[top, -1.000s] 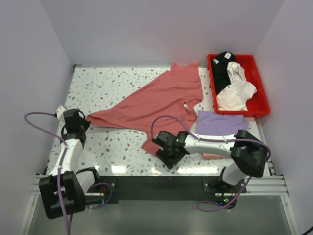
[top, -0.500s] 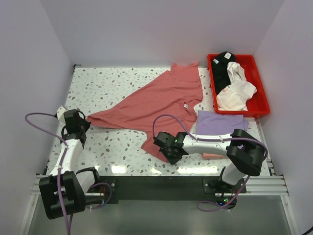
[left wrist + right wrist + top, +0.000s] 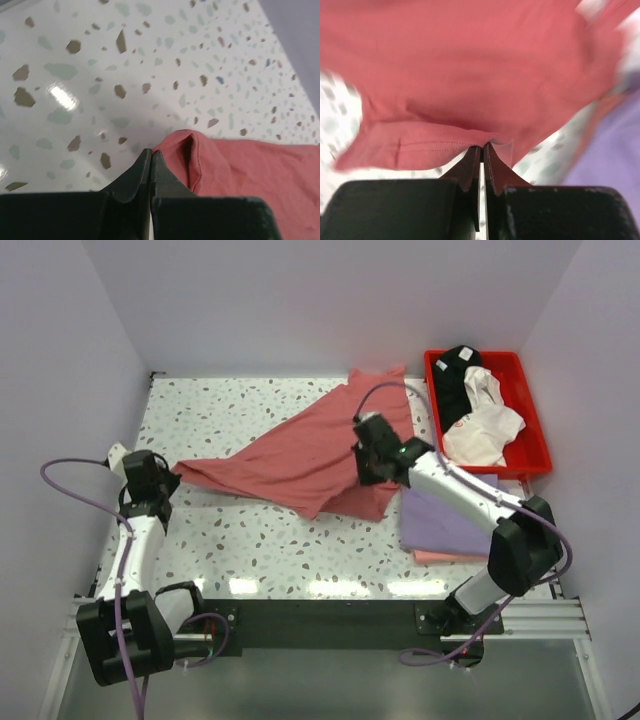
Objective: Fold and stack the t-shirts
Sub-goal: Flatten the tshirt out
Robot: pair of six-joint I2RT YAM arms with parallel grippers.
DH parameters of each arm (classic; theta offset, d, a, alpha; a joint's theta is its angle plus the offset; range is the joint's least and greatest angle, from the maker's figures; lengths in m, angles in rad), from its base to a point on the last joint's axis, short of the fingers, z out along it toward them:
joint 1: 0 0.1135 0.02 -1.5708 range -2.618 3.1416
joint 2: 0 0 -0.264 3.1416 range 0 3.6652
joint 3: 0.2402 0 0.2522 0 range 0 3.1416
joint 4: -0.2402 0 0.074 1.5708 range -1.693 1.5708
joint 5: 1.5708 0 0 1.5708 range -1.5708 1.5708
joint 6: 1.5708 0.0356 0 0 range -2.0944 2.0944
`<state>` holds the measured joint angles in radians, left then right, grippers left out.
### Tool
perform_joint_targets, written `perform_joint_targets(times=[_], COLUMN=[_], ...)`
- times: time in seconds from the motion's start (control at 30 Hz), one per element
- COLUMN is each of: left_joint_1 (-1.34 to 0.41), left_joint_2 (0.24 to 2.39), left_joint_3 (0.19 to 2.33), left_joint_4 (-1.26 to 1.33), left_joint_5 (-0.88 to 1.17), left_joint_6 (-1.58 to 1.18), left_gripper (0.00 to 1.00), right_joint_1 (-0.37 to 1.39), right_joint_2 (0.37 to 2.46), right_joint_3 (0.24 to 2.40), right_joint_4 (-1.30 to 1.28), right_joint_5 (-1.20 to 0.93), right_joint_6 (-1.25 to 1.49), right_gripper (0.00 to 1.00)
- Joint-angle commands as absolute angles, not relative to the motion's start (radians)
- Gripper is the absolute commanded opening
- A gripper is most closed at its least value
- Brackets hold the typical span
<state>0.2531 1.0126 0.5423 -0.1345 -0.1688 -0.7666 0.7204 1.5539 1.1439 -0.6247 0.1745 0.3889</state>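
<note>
The right arm stretches forward and inward, its right gripper (image 3: 481, 147) pinching the hem of the dusty red soft cloth t-shirt (image 3: 300, 445), which spreads beyond its jaws. The left arm reaches forward, its left gripper (image 3: 150, 154) pressed together, the shirt's corner just right of its tips.

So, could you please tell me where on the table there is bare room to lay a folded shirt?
Two patches are bare: the back-left corner of the table, behind the dusty red shirt, and the near strip between that shirt and the table's front edge. The right side is crowded: lavender shirt and red tray.
</note>
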Motion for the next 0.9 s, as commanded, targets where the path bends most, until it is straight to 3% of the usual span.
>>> perform_joint_targets(times=[0.0, 0.13, 0.4, 0.87], left_joint_1=[0.242, 0.199, 0.176, 0.178], left_joint_2=[1.037, 1.055, 0.973, 0.767], left_joint_3=[0.721, 0.894, 1.224, 1.701], left_joint_4=[-0.084, -0.13, -0.199, -0.399], left_joint_5=[-0.15, -0.187, -0.222, -0.333], left_joint_6=[-0.787, -0.778, -0.686, -0.517], left_gripper=[0.0, 0.0, 0.0, 0.0], right_joint_1=[0.592, 0.438, 0.383, 0.385], right_joint_2=[1.488, 1.516, 1.514, 1.174], right_joint_3=[1.398, 1.655, 2.164, 2.301], right_joint_4=[-0.594, -0.646, -0.785, -0.681], right_joint_5=[0.232, 0.241, 0.301, 0.19], right_joint_6=[0.286, 0.233, 0.042, -0.083], right_gripper=[0.0, 0.0, 0.0, 0.0])
